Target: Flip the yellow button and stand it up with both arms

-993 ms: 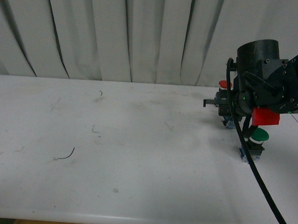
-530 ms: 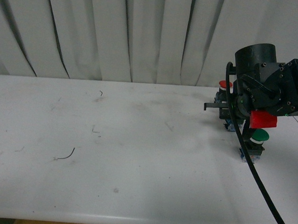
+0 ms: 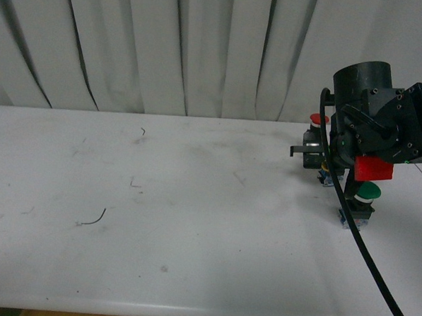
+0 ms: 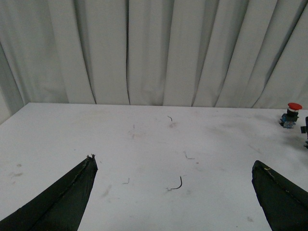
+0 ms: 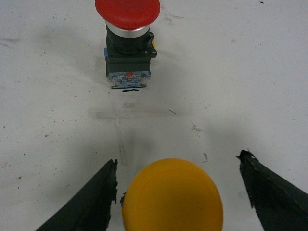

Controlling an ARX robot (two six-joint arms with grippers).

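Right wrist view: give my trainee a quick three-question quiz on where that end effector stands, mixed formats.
1. True or false: the yellow button sits between the right end effector fingers, with gaps on both sides.
2. Which cap colour stands beyond it on the table? A green, B red, C blue.
3. Fill in: the left end effector is open over ____ table, holding nothing.

Key: 1 true. 2 B, the red button. 3 bare.

Bulky black cylindrical right arm point(image 3: 383, 114), red patch, black cable, seemingly screw-studded.
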